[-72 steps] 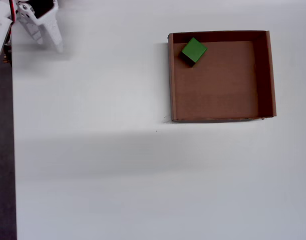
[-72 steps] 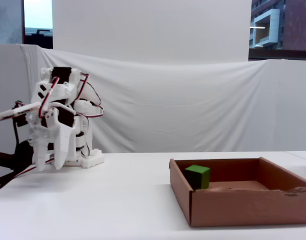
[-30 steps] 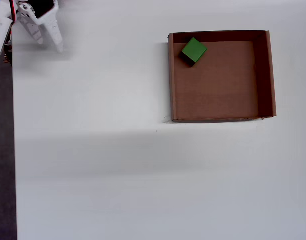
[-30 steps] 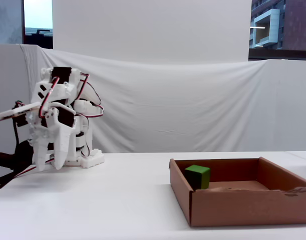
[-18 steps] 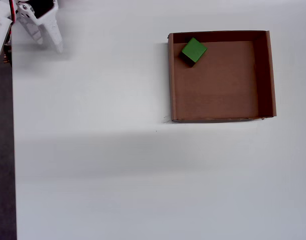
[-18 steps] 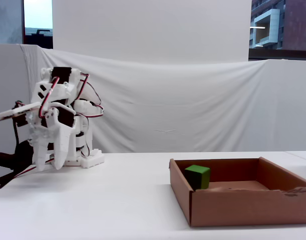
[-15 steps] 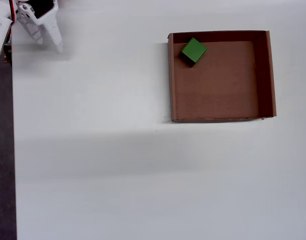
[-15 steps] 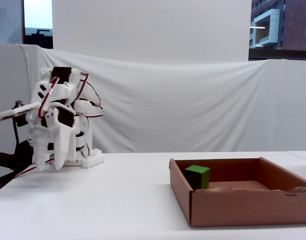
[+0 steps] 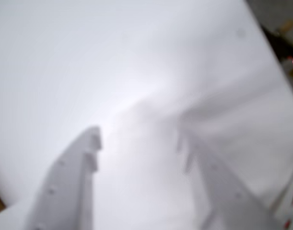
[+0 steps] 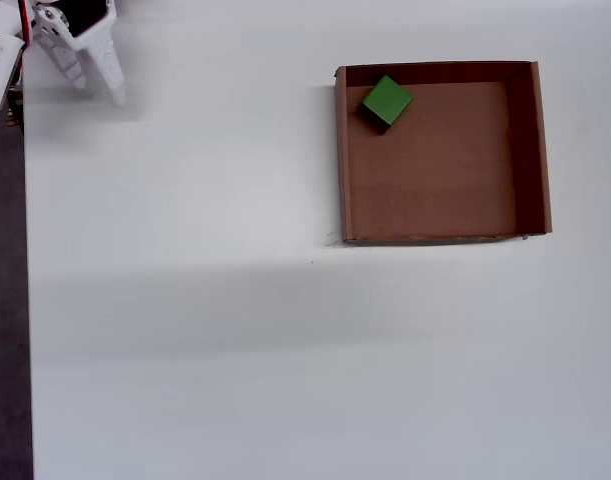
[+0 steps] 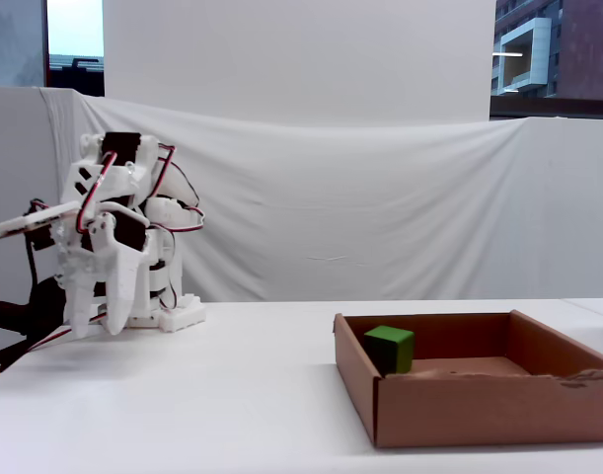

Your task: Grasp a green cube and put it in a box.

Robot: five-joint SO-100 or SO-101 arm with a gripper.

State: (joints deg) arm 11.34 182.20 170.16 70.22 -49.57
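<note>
Wrist view: gripper (image 9: 139,139) blurry, its two white fingers spread with a clear gap, nothing between them, white table (image 9: 88,57) below.

Overhead view: green cube (image 10: 387,99) sits inside the box (image 10: 540,150), in its upper-left corner (turned diagonally, close to both walls). Gripper (image 10: 97,88) is at the top-left edge of the table (image 10: 185,300), well apart from the box.

Fixed view: arm (image 11: 118,237) folded at left, gripper (image 11: 91,321) pointing down. Green cube (image 11: 389,348) rests on the box (image 11: 479,410) floor near the far left corner.
</note>
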